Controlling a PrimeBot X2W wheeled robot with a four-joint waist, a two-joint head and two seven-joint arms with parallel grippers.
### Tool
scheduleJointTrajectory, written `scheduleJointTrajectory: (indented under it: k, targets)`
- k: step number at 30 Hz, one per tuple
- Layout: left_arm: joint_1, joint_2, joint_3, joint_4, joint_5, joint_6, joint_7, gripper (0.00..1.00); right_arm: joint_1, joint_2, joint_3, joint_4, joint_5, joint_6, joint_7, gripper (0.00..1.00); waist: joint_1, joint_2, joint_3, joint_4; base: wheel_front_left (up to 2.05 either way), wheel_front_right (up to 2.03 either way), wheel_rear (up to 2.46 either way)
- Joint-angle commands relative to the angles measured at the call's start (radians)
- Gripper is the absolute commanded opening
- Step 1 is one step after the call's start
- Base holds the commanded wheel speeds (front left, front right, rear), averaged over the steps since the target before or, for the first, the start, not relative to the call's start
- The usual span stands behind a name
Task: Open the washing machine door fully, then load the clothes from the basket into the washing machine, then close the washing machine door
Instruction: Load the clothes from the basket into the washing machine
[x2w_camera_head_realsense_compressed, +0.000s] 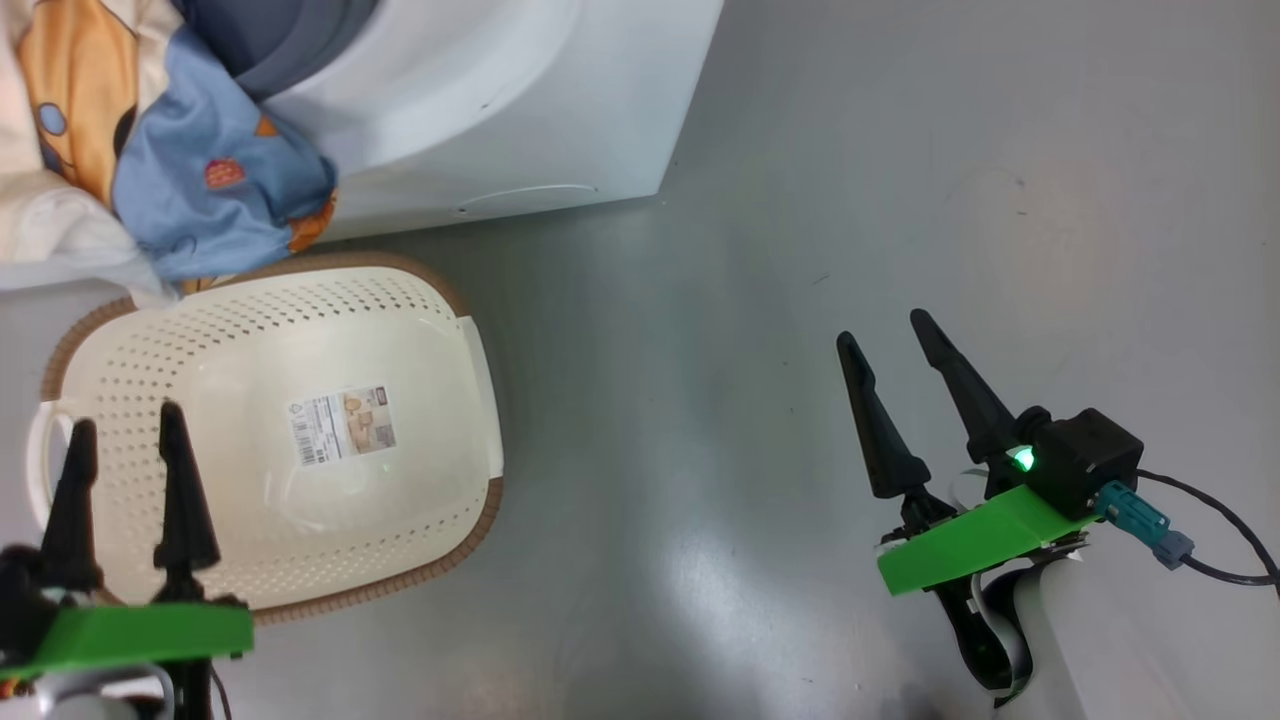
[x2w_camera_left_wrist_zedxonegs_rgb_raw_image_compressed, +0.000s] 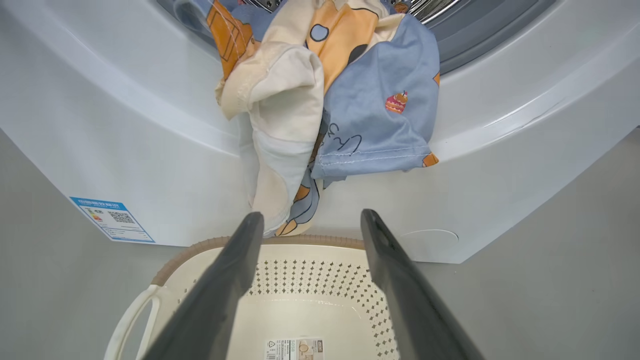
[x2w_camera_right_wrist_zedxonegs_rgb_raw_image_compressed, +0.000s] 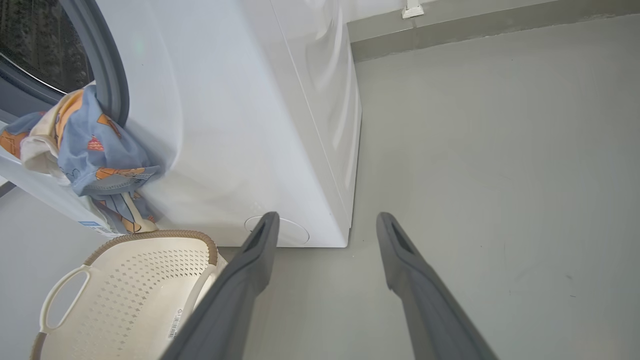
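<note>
Hanging from the washing machine (x2w_camera_head_realsense_compressed: 520, 110), clothes (x2w_camera_head_realsense_compressed: 210, 190) overhang the basket (x2w_camera_head_realsense_compressed: 400, 330); left gripper (x2w_camera_head_realsense_compressed: 127, 415), right gripper (x2w_camera_head_realsense_compressed: 883, 328) gape empty.

Printed clothes (x2w_camera_right_wrist_zedxonegs_rgb_raw_image_compressed: 92, 145) over washing machine (x2w_camera_right_wrist_zedxonegs_rgb_raw_image_compressed: 240, 125) lip

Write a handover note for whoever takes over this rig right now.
Left claw: open, holding nothing, above the basket.
Right claw: open, holding nothing, over bare floor to the right of the washing machine.
Clothes: draped over the lower edge of the machine's opening, partly inside, with a good part hanging down the front toward the basket.
Done: the opening is uncovered and the basket is empty.
Left: push the hanging clothes fully inside, then close the door.
</note>
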Motion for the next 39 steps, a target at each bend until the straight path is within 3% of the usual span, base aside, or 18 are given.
scheduleJointTrajectory:
  k: [1, 11, 20, 28, 38, 39]
  targets:
    - [-0.024, 0.019, 0.036, 0.009, -0.007, -0.003, -0.005, 1.0, 0.007, 0.006, 0.031, -0.017, 0.015, 0.002, -0.005, 1.0, 0.0, 0.0, 0.003, -0.007, 0.0, 0.0, 0.0]
    - [-0.194, 0.046, 0.025, 0.127, -0.058, -0.003, -0.005, 1.0, 0.006, 0.006, 0.027, -0.025, 0.015, 0.002, -0.005, 1.0, 0.0, 0.0, 0.018, -0.016, 0.0, 0.0, 0.0]
    - [-0.329, 0.099, -0.056, 0.307, -0.17, -0.003, -0.005, 1.0, 0.01, 0.006, 0.026, -0.027, 0.025, 0.002, -0.005, 1.0, 0.0, 0.0, 0.036, -0.027, 0.0, 0.0, 0.0]
    - [-0.446, 0.183, -0.122, 0.453, -0.262, -0.003, -0.005, 1.0, 0.01, 0.006, 0.018, -0.043, 0.026, 0.002, -0.005, 1.0, 0.0, 0.0, 0.08, -0.042, 0.0, 0.0, 0.0]
    - [-0.563, 0.262, -0.236, 0.502, -0.416, -0.003, -0.005, 1.0, -0.001, 0.006, 0.025, -0.05, 0.03, 0.002, -0.005, 1.0, 0.0, 0.0, 0.121, -0.047, 0.0, 0.0, 0.0]
    - [-0.568, 0.27, -0.247, 0.495, -0.426, -0.003, -0.005, 0.89, -0.003, 0.006, 0.026, -0.049, 0.031, 0.002, -0.005, 1.0, 0.0, 0.0, 0.122, -0.047, 0.0, 0.0, 0.0]
